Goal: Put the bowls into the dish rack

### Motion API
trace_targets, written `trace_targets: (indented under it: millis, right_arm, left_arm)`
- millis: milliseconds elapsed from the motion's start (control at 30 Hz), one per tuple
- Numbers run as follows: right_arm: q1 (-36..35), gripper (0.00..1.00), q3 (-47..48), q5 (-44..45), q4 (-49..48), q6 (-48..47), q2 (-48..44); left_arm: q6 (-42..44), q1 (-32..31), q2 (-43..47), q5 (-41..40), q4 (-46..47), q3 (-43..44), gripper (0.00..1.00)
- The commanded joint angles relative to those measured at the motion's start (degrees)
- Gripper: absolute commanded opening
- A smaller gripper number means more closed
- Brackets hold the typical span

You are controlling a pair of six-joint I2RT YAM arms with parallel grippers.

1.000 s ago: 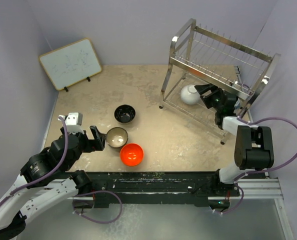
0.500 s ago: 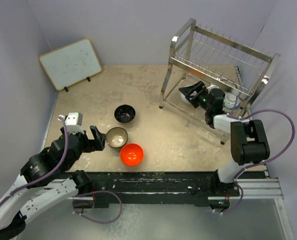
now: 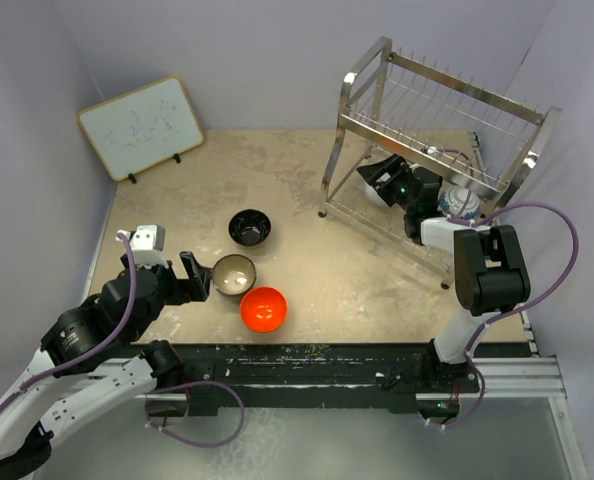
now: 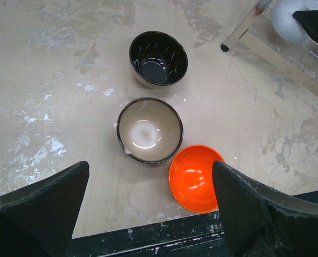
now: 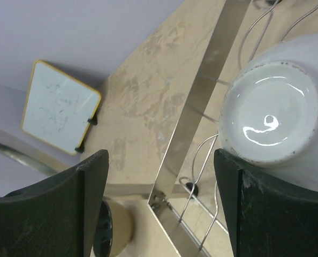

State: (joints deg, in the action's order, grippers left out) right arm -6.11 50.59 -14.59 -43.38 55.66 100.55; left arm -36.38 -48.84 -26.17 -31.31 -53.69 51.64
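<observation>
Bowls are partly loaded. In the top external view, the right hand (image 3: 382, 178) reaches into the lower tier of the tall silver wire dish rack (image 3: 417, 147). A second ago it was already open beside the plain white bowl (image 5: 266, 115) there. Now its fingers are spread and hold nothing, so we judge that bowl delivered. A blue-and-white patterned bowl (image 3: 461, 203) sits further along the same tier. Three remain on the tabletop (image 3: 307, 230): the glossy black bowl (image 3: 249, 227), the tan-brown bowl with a pale inside (image 3: 234, 274) and the bright orange-red bowl (image 3: 264, 309). The left hand (image 3: 189, 277) hovers just beside the tan-brown one, unmoved over that second.

In the left wrist view, we see its fingers wide apart and empty. The tan-brown bowl lies between them below, touching or nearly touching the orange-red one. The white bowl shows at the top corner, among the rack wires.

In the right wrist view, the white bowl leans in the wire loops, its foot facing us. It sits to one side of the gap between the fingers, not clamped.
</observation>
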Motion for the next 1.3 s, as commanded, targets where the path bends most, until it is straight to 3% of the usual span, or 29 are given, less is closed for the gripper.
trace_targets:
  millis: [0,333,867,1100,1267]
  right_arm:
    - [0.0,0.81,2.4,7.3,0.5,-3.5,0.1]
    - [0.5,0.81,4.9,14.5,7.1,-9.6,-0.1]
    - [3.5,0.81,4.7,31.6,20.9,-8.3,-5.3]
    - [2.7,0.82,1.8,24.9,14.7,-13.2,-10.9]
    - [2.0,0.82,3.2,21.3,13.3,-13.3,-9.6]
  left_arm:
    - [0.1,-0.1,0.2,-0.5,1.5,-0.1,0.99]
    - [0.1,-0.1,0.2,-0.6,1.5,0.0,0.99]
    - [0.3,-0.1,0.4,-0.5,1.5,0.0,0.99]
    - [0.5,-0.1,0.4,-0.4,1.7,-0.1,0.99]
    - [0.3,-0.1,0.6,-0.5,1.6,0.0,0.99]
